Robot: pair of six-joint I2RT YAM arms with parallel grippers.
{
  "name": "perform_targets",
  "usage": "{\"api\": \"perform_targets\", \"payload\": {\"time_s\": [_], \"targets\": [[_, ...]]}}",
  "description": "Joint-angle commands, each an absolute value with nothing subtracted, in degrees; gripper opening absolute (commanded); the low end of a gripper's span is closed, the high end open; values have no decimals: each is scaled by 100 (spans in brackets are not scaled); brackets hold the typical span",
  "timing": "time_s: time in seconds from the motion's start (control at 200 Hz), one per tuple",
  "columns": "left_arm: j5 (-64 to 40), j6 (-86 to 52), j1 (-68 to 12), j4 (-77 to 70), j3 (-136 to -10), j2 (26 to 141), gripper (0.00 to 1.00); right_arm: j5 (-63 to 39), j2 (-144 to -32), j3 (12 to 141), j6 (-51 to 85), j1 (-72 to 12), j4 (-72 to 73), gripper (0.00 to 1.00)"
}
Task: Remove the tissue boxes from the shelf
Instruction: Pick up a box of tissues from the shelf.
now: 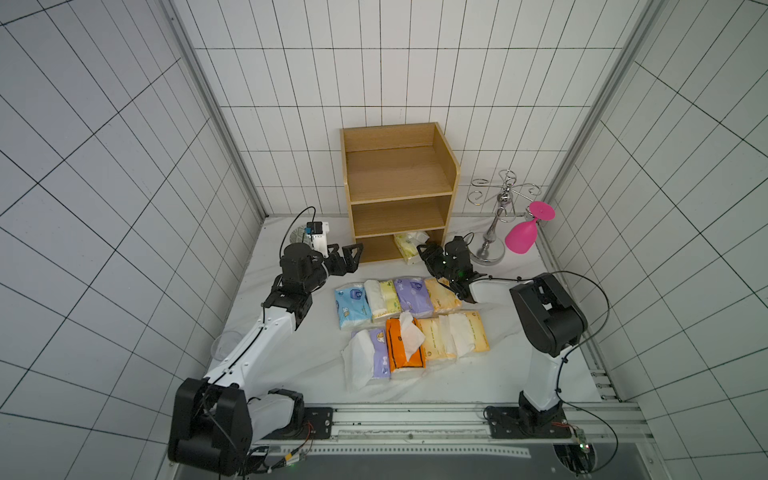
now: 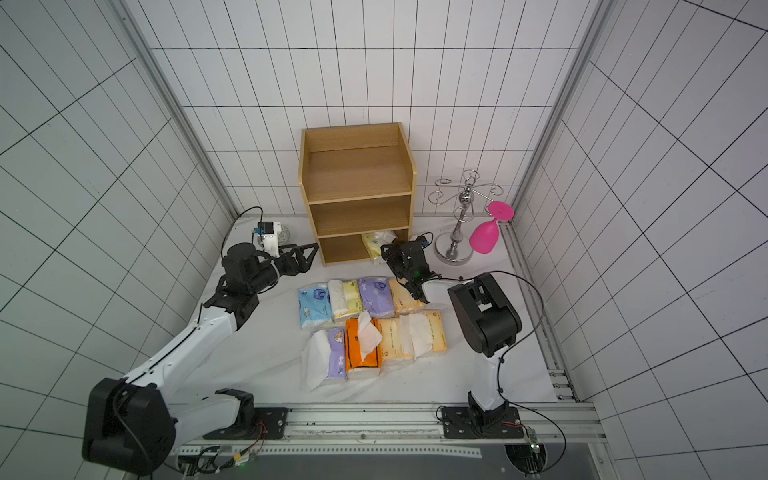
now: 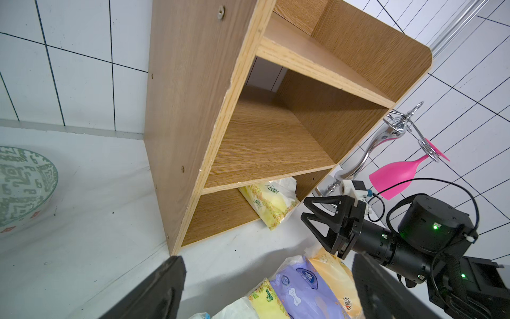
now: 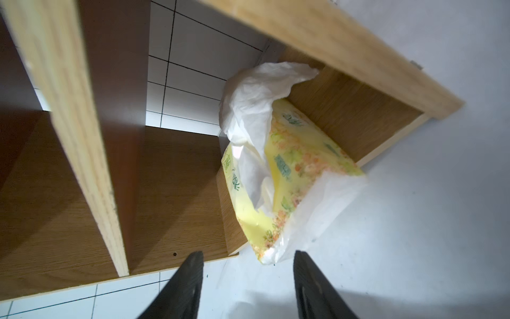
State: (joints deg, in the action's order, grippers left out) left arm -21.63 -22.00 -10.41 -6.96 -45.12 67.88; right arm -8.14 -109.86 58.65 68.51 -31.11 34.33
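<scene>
Shelf (image 1: 397,174): top and middle tiers bare in both top views. The bottom tier holds one pale yellow tissue pack (image 4: 298,165), the last one inside. It lies askew along the right side panel, its near end poking past the front edge onto the white cloth (image 1: 311,386). Loose white tissue spills from its slit. (Soft wrap, so expect it to crumple rather than slide.)

Right gripper (image 3: 303,208): low, just in front of that protruding end and apart from it. Jaws parted to a middling gap, nothing between them. Its wrist view looks along the pack, so the gap seems lined up to straddle the near end. My reading is a pinch-and-drag approach, suited to the low headroom under the middle board.

Left gripper (image 1: 353,257): jaws wide, empty, hovering by the shelf's left front corner, clear of the right arm's path. Likely parked.

Eight tissue packs (image 1: 399,324) lie flat on the cloth in two rows in front of the shelf, touching side by side. Judged nearly done, one pack to go.

Silver hook stand (image 1: 496,220) with a hanging pink goblet (image 1: 521,239) sits just beside the right wrist, a snag risk on pulling back.
</scene>
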Motion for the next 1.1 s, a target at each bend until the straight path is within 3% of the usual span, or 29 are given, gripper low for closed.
{"api": "perform_targets", "payload": {"time_s": [0.0, 0.725, 0.929, 1.094], "targets": [[-2096, -2223, -1055, -661, -4482, 6691, 98, -1094, -11024, 6151, 6511, -3018, 2840, 59], [-2118, -1985, -1055, -668, -4534, 6967, 98, -1001, -11965, 7123, 6129, -2971, 2211, 58], [-2094, -1884, -1055, -627, -4535, 7004, 98, -981, -12119, 7245, 6091, -2926, 2144, 43], [-2102, -1873, -1055, -629, -4543, 7021, 98, -1001, -12092, 7273, 6023, -2900, 2136, 23]]}}
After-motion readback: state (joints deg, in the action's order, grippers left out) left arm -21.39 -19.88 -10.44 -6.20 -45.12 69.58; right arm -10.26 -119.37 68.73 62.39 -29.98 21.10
